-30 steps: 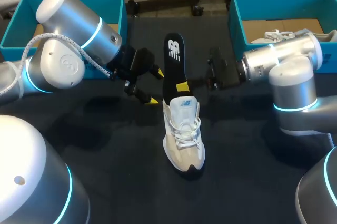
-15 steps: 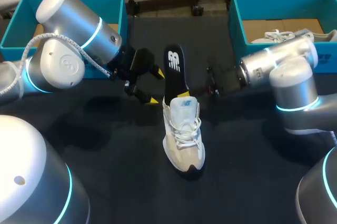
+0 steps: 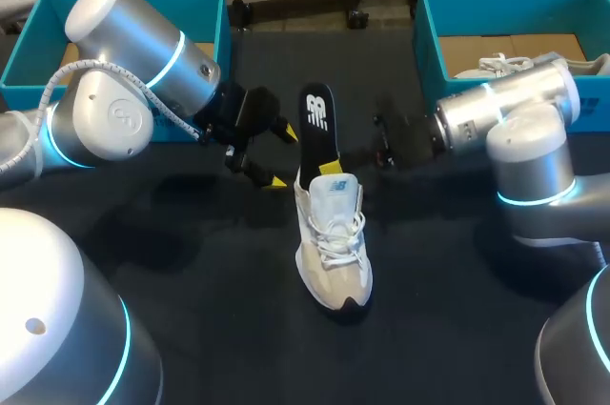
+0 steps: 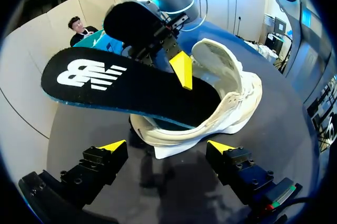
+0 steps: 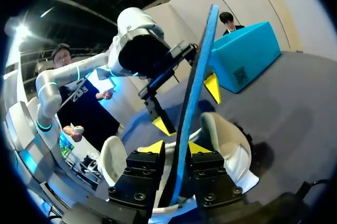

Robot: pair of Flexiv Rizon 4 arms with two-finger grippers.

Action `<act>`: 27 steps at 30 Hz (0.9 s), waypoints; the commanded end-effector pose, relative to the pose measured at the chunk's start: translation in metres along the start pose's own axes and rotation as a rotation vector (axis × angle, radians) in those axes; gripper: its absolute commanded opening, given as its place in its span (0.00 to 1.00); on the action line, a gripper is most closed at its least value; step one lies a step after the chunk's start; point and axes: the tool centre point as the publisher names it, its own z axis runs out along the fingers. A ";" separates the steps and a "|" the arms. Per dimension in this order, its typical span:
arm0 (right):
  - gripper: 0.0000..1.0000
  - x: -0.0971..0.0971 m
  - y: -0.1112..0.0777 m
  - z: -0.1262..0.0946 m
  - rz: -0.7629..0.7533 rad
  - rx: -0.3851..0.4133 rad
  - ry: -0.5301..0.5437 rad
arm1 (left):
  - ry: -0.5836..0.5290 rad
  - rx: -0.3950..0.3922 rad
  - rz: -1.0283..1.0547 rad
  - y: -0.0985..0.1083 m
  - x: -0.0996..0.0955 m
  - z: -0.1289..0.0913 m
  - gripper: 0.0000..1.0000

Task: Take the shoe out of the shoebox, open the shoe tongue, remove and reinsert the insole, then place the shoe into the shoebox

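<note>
Looking down from the head camera, you have the white shoe standing on the dark table near its middle, toe toward 6 o'clock and heel toward 12. The black insole juts out of the shoe's opening toward 12 o'clock. Its far end is raised clear and its near end sits down inside the shoe.

Your right gripper comes in from 3 o'clock and is clamped on the insole. In the right wrist view the insole stands edge-on between the two yellow tips, with a finger pressed on each face.

Your left gripper hangs just beside the insole, at about 10 o'clock from the shoe. Its fingers are spread wide and hold nothing. In the left wrist view the shoe's heel lies ahead of those parted fingers, apart from both.

The left shoebox, teal, sits at the table's 11 o'clock behind your left arm. The right shoebox, also teal, sits at 1 o'clock, with a second shoe lying in it.
</note>
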 end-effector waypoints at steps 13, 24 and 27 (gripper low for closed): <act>0.00 -0.005 0.004 0.003 -0.013 0.040 0.044 | 0.000 -0.005 0.000 -0.001 0.000 0.000 1.00; 0.00 0.004 -0.030 0.004 0.072 0.106 0.071 | 0.000 -0.005 0.000 -0.001 0.000 0.000 1.00; 0.00 0.005 -0.031 0.003 0.070 0.104 0.062 | 0.000 -0.005 0.000 -0.001 0.000 0.000 1.00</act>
